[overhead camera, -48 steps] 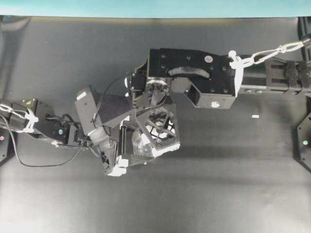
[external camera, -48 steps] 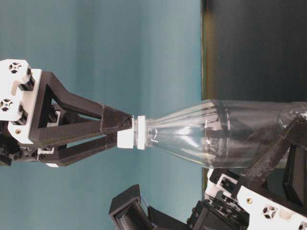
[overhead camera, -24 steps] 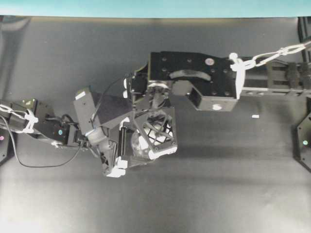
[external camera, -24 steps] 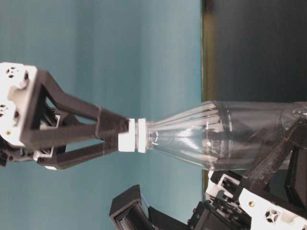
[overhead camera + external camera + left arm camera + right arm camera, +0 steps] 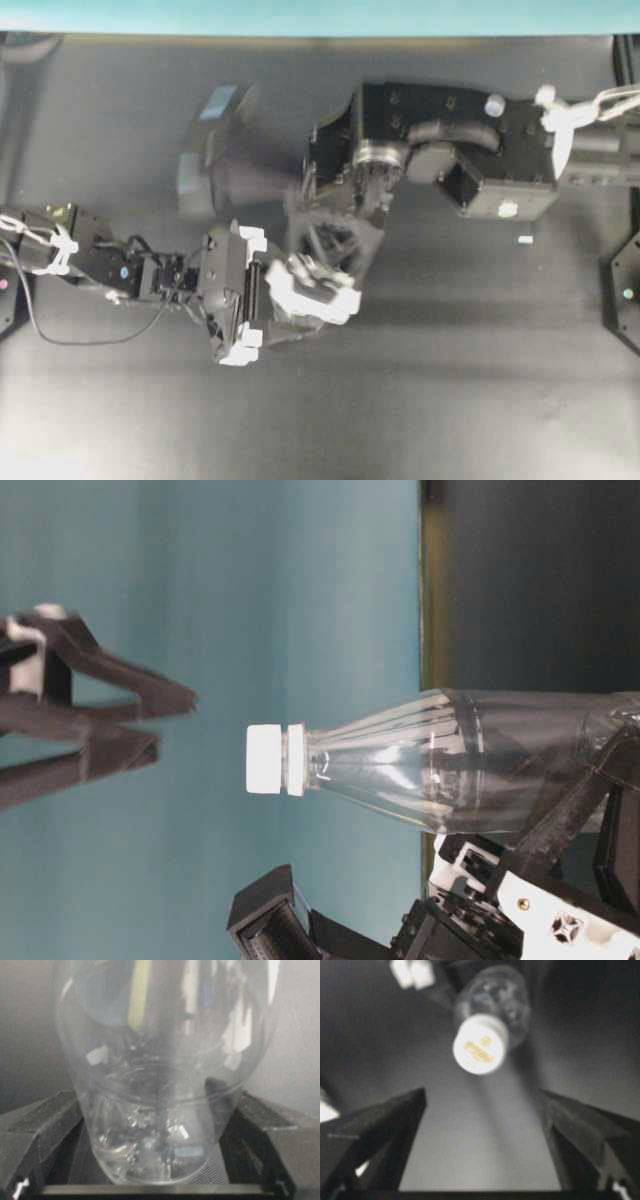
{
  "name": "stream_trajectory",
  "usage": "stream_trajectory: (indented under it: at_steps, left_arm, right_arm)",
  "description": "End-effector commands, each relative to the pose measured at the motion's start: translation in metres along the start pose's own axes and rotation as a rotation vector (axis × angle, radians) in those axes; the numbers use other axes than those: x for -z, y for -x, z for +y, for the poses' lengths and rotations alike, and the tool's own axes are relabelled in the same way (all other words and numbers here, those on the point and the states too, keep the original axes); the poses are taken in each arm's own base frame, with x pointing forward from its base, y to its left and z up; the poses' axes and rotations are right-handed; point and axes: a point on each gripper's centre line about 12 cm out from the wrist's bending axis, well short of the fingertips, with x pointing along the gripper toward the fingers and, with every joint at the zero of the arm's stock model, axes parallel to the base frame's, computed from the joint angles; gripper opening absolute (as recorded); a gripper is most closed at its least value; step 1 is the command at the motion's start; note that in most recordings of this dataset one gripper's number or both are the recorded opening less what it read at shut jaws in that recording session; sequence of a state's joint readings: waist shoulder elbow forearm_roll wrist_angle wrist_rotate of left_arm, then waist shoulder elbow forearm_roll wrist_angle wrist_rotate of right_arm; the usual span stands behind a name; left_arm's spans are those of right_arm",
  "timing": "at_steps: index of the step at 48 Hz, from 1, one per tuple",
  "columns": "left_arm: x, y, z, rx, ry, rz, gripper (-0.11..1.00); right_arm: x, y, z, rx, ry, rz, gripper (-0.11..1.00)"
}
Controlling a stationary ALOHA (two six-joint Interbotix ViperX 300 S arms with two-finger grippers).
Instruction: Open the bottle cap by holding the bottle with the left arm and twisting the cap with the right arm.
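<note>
Right claw (image 5: 172, 725) spread wide, gripping nothing; clear of the cap, with a gap of plain backdrop between fingertips and cap in the table-level view. Same claw from its own wrist camera (image 5: 481, 1095): two dark fingers (image 5: 390, 1130) far apart at the lower corners, nothing between them. Blurred in the overhead view (image 5: 325, 255), directly over the bottle.

Dark table (image 5: 450, 400) under everything, teal wall along its far edge.

Right arm (image 5: 470, 160), bulky and boxy, reaching in from the right edge towards the middle. Left arm (image 5: 90, 265), slimmer, with loose cable and white ties, reaching in from the left edge.

Left claw (image 5: 240, 310) clenched on the bottle's lower body; in the left wrist view (image 5: 157, 1160) one black finger (image 5: 45, 1125) against each side of the clear wall, near the base.

Bottle (image 5: 450, 760) clear, ribbed at the shoulders, tapering to a narrow neck; upright in the left grip, neck towards the right claw.

Cap (image 5: 266, 759) white, seated on the neck, touched by nothing. In the right wrist view (image 5: 480, 1045) its round top faces the camera, faint yellowish print on it, beyond the fingertips.

Small white tape mark (image 5: 525, 240) on the table, below the right arm.
</note>
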State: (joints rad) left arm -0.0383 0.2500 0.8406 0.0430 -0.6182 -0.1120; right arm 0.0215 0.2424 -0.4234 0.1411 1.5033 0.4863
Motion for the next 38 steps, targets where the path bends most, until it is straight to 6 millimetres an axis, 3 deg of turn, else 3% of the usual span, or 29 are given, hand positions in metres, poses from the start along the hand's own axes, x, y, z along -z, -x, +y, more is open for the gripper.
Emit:
stream_trajectory:
  at_steps: [1,17,31,38]
  left_arm:
    - [-0.002,-0.002,-0.001,0.004,0.0,-0.004,0.83]
    - [-0.002,-0.002,-0.001,0.005,-0.003,-0.004,0.83]
    - [-0.002,-0.002,-0.002,0.005,0.0,-0.004,0.83]
    - [-0.002,-0.002,-0.002,0.006,-0.002,-0.004,0.83]
  right_arm:
    - [-0.009,0.018,-0.006,-0.019,-0.139,-0.034,0.83]
    - [-0.017,-0.009,0.006,-0.018,-0.224,-0.012,0.83]
    - [-0.007,-0.05,0.0,0.022,-0.23,0.053,0.82]
    - [-0.006,-0.057,0.001,0.008,-0.23,0.035,0.77]
